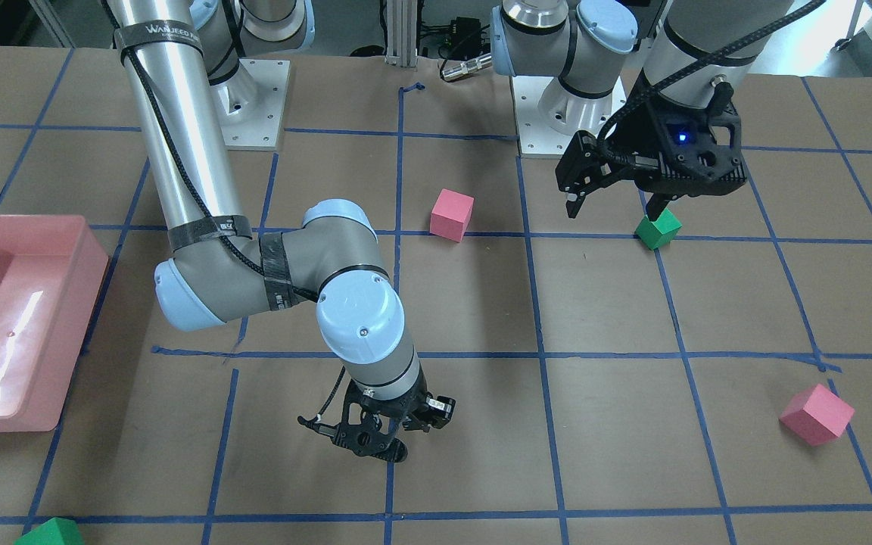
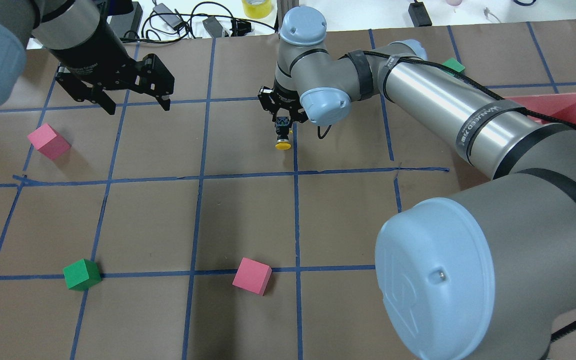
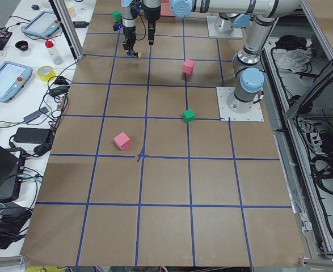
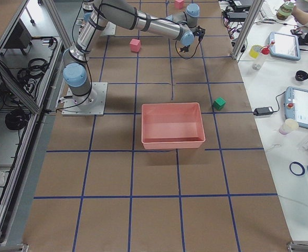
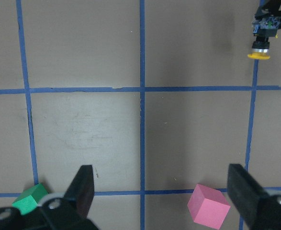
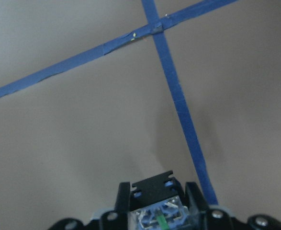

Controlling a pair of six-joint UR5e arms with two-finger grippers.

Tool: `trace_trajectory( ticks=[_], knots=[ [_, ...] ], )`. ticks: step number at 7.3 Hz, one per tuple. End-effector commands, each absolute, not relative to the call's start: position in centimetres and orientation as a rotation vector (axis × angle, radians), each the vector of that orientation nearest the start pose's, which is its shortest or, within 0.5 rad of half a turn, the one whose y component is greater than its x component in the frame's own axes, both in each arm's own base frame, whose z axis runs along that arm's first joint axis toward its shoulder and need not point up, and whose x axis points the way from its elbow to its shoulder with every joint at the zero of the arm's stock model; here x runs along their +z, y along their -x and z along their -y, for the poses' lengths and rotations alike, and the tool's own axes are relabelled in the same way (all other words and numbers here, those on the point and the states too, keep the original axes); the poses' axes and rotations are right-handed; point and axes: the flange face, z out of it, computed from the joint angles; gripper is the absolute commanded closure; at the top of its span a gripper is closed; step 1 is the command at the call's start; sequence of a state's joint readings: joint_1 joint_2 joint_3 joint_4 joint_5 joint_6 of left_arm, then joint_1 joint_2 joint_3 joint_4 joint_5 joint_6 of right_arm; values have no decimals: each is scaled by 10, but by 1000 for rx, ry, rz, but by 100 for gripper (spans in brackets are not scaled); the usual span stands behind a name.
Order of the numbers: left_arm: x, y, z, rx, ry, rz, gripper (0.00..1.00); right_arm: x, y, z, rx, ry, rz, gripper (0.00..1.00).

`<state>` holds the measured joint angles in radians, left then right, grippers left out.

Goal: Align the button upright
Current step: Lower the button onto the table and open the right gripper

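1. Facing the robot: the right gripper [image 1: 375,437] hangs low over the table [image 1: 481,318], and I cannot tell its jaws from here. The left gripper [image 1: 616,206] has its jaws apart above a green cube [image 1: 658,229].
2. Overhead: the right gripper's jaws are clamped on the button [image 2: 282,139], with its yellow cap toward the table, just beside a blue tape line [image 2: 296,200].
3. Left end: the grippers are too small to judge.
4. Right end: a pink bin [image 4: 173,143] sits mid-table, well apart from the right gripper.
5. Left wrist: the jaws are spread wide, and the button shows at top right.
6. Right wrist: the button's contact block sits squeezed between both jaws.
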<state>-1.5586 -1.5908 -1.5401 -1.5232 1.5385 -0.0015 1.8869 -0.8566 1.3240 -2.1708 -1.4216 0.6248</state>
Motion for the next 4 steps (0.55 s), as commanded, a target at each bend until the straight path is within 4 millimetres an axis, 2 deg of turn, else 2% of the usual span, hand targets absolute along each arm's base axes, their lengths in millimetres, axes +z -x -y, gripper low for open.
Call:
trace_trajectory(
  ticks=[1,4],
  knots=[
    [498,130,508,-93,20,-3172,0,214,-375,655,-64,-331,-2936,100],
    [498,130,507,-90,20,-3172,0,203,-371,649,-34,-324,-2965,100]
  ],
)
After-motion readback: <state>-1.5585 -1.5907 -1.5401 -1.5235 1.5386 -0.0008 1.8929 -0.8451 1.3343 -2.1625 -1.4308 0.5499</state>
